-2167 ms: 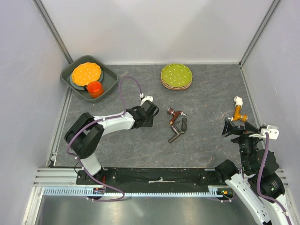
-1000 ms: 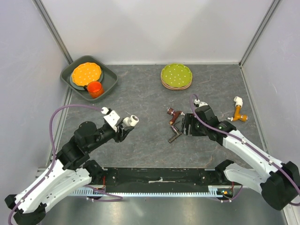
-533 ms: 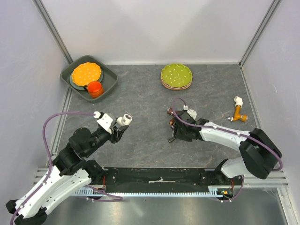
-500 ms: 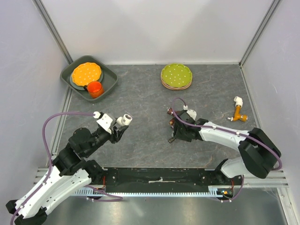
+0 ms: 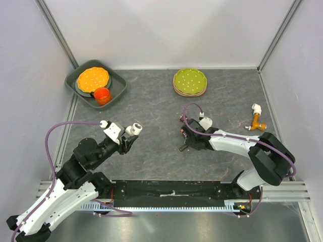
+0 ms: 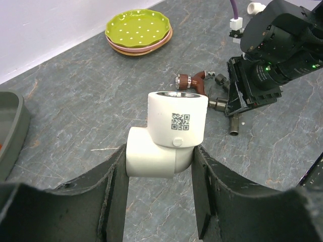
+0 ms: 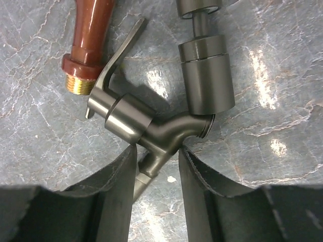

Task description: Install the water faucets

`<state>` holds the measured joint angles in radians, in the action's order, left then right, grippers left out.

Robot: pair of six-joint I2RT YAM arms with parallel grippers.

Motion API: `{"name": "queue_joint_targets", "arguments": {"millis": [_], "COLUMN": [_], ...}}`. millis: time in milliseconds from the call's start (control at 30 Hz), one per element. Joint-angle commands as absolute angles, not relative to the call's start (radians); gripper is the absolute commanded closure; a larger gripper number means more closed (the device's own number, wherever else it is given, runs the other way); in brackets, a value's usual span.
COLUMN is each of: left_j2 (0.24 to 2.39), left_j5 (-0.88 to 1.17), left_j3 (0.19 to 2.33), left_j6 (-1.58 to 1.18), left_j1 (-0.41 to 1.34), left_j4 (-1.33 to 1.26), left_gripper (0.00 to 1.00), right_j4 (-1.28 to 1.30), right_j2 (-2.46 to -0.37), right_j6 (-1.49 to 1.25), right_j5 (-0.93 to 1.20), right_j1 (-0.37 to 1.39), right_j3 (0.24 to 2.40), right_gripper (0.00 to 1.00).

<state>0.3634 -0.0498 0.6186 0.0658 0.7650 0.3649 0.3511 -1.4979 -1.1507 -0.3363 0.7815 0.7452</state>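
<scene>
White elbow [image 6: 176, 126] was pinched by left gripper [image 6: 159, 174] — grey tap [image 7: 132, 122] was being grabbed by right gripper [image 7: 156, 169], hold not clear; a squeeze was needed next

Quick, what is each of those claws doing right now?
Left gripper: shut on the white elbow fitting.
Right gripper: astride the dark grey tap; whether it grips cannot be told.

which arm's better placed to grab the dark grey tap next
Right. The right gripper has its fingers either side of the dark grey tap, at its stem. The left gripper is occupied, clamped on the white elbow, well apart from it.
</scene>
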Motion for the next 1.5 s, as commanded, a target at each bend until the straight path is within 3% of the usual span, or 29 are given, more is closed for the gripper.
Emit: {"name": "queue_joint_targets", "arguments": {"millis": [0,100,333,400,600,733,967,1100,1167,1333,1433,1467], "left_j2": [0.360,0.367,0.408,0.434,0.514,0.567,0.571,0.560,0.552,0.523,0.506,0.503], "left_j5": [-0.032,-0.029,-0.018,-0.012,0.025,0.026,0.026,0.047,0.057,0.058,0.048,0.046], "left_j3": [0.624,0.623,0.618,0.620,0.630,0.641,0.641,0.635,0.634,0.624,0.617,0.614], "left_j6": [0.077,0.075,0.077,0.075,0.072,0.075,0.078,0.075,0.077,0.077,0.078,0.077], "left_j1": [0.764,0.764,0.762,0.764,0.762,0.759,0.732,0.727,0.727,0.726,0.726,0.726], "left_j4": [0.316,0.314,0.304,0.299,0.285,0.287,0.284,0.281,0.281,0.278,0.272,0.270], "left_gripper": [0.98,0.98,0.98,0.98,0.98,0.98,0.98,0.98,0.98,0.98,0.98,0.98], "right_j4": [0.341,0.339,0.302,0.275,0.232,0.332,0.423,0.442,0.457,0.477,0.480,0.479], "right_j2": [-1.528,-1.513,-1.453,-1.430,-1.347,-1.390,-1.503,-1.587,-1.621,-1.706,-1.713,-1.700], "right_j6": [-1.200,-1.192,-1.120,-1.094,-0.970,-0.865,-0.785,-0.767,-0.761,-0.749,-0.744,-0.739], "right_j5": [-0.377,-0.400,-0.428,-0.434,-0.456,-0.439,-0.342,-0.290,-0.288,-0.284,-0.288,-0.288], "right_j1": [0.784,0.784,0.784,0.784,0.784,0.785,0.784,0.785,0.784,0.784,0.784,0.784], "right_j3": [0.747,0.741,0.720,0.701,0.673,0.719,0.778,0.828,0.854,0.893,0.905,0.910], "right_gripper": [0.56,0.62,0.95,1.00,1.00,0.98,0.82,0.66,0.64,0.64,0.79,0.91]}}
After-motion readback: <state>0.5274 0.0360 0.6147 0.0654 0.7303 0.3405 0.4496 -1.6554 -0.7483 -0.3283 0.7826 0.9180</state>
